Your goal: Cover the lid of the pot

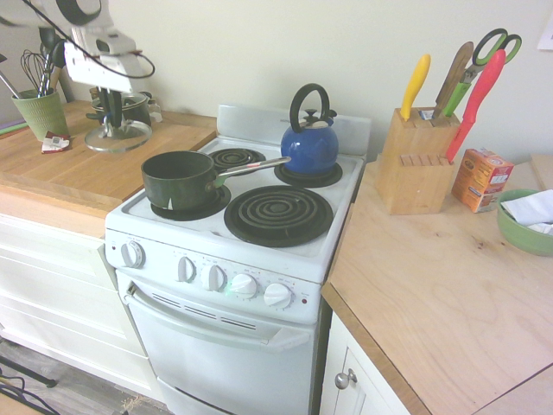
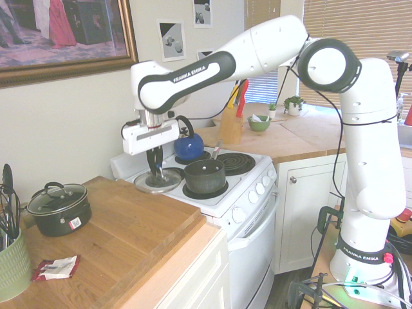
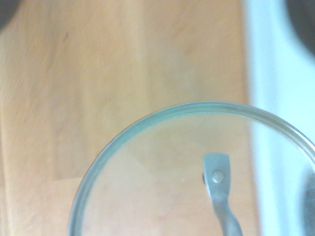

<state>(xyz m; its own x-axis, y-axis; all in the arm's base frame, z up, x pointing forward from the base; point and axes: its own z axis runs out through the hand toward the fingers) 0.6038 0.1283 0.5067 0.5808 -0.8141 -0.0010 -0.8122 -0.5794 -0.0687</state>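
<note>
On the white stove (image 1: 220,324), the dark saucepan (image 1: 179,181) points its long silver handle (image 1: 253,169) toward the kettle (image 1: 309,149), while the glass lid (image 1: 118,136), roughly level, hangs beside the pan from the gripper (image 1: 112,124), pinched shut on its handle.

White arm (image 2: 257,48); dark grey joint rings (image 2: 329,65); "FRANKA EMIKA" lettering (image 2: 190,74)
</note>
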